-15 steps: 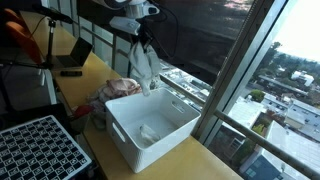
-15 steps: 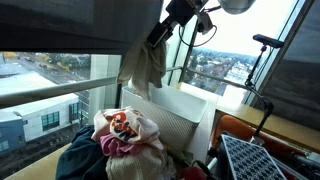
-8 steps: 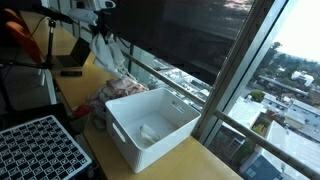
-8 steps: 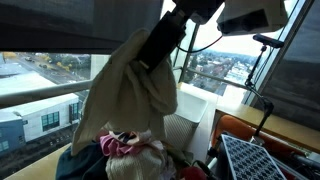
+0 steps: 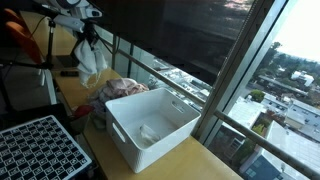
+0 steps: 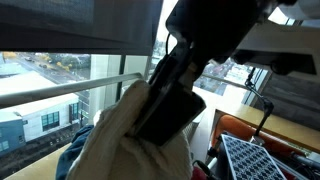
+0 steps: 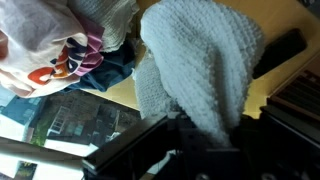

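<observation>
So the window (image 5: 235, 60) takes up one whole side, and the wooden surface (image 5: 195, 162) runs right along it. The white bin (image 5: 150, 125) sits by the window-side edge with open air above its rim. The black grid tray (image 5: 38, 150) lies near the opposite edge, with a strip of bare wood between it and the bin. A pile of clothes (image 5: 120, 90) is bunched just beside the bin's far wall. The pale knit cloth (image 5: 90, 62) dangles past that pile, well apart from the bin. The hand (image 5: 88, 42) is clamped onto the cloth's top and holds it off the surface.
</observation>
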`<state>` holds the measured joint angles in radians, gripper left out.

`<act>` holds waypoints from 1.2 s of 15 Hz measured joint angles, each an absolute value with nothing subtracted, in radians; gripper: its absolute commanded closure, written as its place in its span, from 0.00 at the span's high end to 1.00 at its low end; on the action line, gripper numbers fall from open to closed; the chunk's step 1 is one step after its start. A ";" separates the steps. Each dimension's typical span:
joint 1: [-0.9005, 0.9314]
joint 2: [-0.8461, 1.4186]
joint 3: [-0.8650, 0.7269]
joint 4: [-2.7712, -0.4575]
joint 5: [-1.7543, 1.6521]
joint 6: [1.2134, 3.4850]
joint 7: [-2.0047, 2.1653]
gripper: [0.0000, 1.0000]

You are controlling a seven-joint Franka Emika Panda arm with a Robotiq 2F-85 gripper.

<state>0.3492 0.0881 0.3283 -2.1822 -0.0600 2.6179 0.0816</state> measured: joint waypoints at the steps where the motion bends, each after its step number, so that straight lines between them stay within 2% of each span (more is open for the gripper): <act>1: 0.349 0.104 0.328 -2.179 -0.060 2.618 0.082 0.03; 2: 0.348 0.120 0.327 -2.175 -0.060 2.618 0.082 0.03; 3: 0.347 0.136 0.325 -2.169 -0.059 2.618 0.082 0.12; 4: 0.346 0.151 0.323 -2.164 -0.059 2.618 0.082 0.37; 5: 0.342 0.163 0.320 -2.158 -0.057 2.618 0.081 0.38; 13: 0.189 0.160 0.227 -2.128 0.005 2.611 -0.044 0.94; 14: 0.156 0.151 0.208 -2.125 0.027 2.611 -0.073 0.99; 18: 0.032 0.143 0.113 -2.112 0.064 2.610 -0.165 1.00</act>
<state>0.0318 0.1432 0.1135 -2.1120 0.0636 2.6104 -0.1649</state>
